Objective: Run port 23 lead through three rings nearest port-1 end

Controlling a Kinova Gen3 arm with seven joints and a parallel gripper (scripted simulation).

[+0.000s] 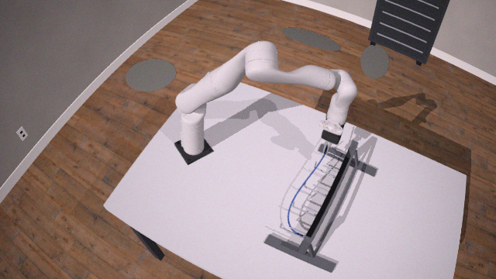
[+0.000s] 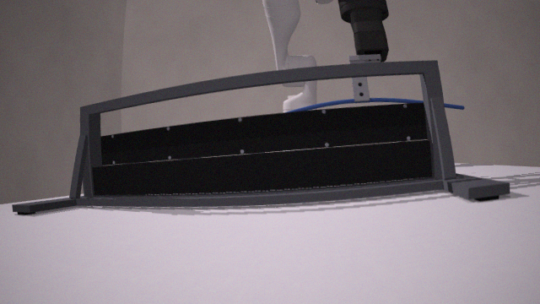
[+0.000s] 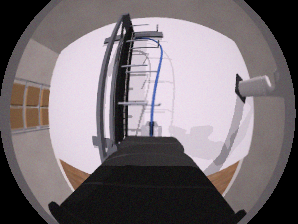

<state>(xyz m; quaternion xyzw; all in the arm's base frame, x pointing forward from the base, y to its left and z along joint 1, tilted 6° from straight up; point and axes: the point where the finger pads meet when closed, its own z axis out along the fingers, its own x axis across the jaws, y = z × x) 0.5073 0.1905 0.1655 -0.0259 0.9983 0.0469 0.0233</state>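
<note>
The fingers (image 2: 361, 95) are nearly closed, pinching the blue lead (image 1: 297, 191) just above the rack (image 2: 257, 80) at the counter's (image 1: 217, 201) 1 o'clock end. Dragging it against the wire rings (image 1: 310, 194) risks tipping the unfastened rack.

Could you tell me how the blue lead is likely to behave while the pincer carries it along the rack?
Probably floppy: the blue lead sags in a long curve from the pincer to the rack's far end. Likely light: the free tail droops only slightly. It may shift once released.
</note>
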